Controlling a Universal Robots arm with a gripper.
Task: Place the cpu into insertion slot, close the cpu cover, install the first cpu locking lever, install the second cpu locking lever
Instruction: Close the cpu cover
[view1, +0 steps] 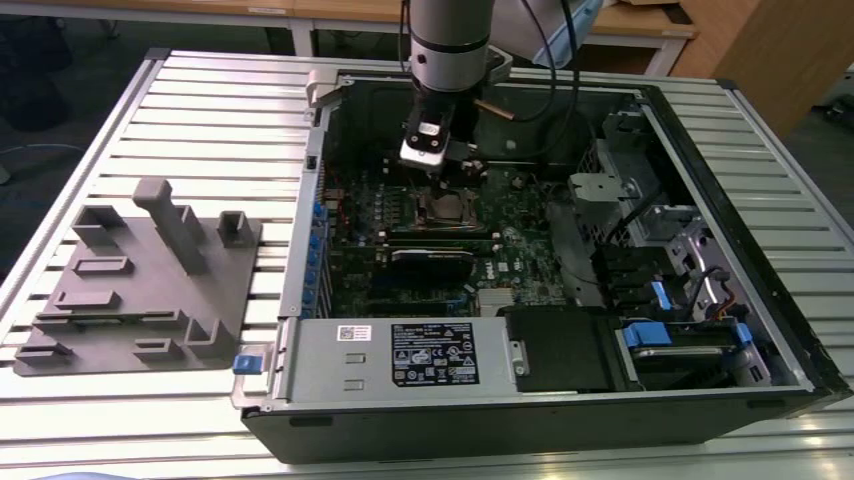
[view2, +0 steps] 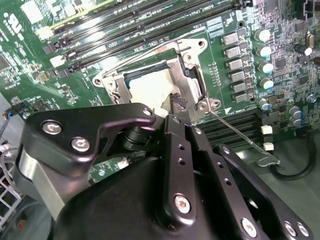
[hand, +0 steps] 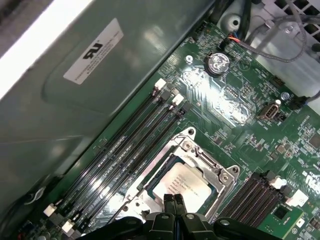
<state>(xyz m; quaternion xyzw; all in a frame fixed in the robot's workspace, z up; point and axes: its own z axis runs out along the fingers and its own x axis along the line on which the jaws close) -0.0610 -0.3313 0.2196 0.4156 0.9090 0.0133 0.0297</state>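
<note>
Status on the cpu (hand: 183, 183): I see a flat square chip with a pale silver-grey top. It is seated in the insertion slot (hand: 158, 176) on the green board (hand: 225, 105), with banks of long black memory slots (hand: 125, 150) on two sides of it. The cpu cover (hand: 209, 161), a thin silver frame with a cut-out centre, lies flat around the chip in both wrist views. In the second wrist view one thin wire locking lever (view2: 235, 134) angles out from a corner of the socket, its hooked end away from the frame.

Writing: the chip's top carries small dark print. A white label (hand: 93, 52) sits on the grey metal wall beside the board. In the exterior view a black-and-white sticker (view1: 434, 352) is on the power supply (view1: 334, 350) of the open computer case (view1: 747, 250). I'm not reading any of it off.

On my end the gripper (hand: 174, 199) hangs right over the socket. Its black fingertips (hand: 169, 201) are drawn together with only a seam between them, and I see nothing pinched there. The tips sit at the edge of the cover; whether they touch it I cannot tell.
</note>
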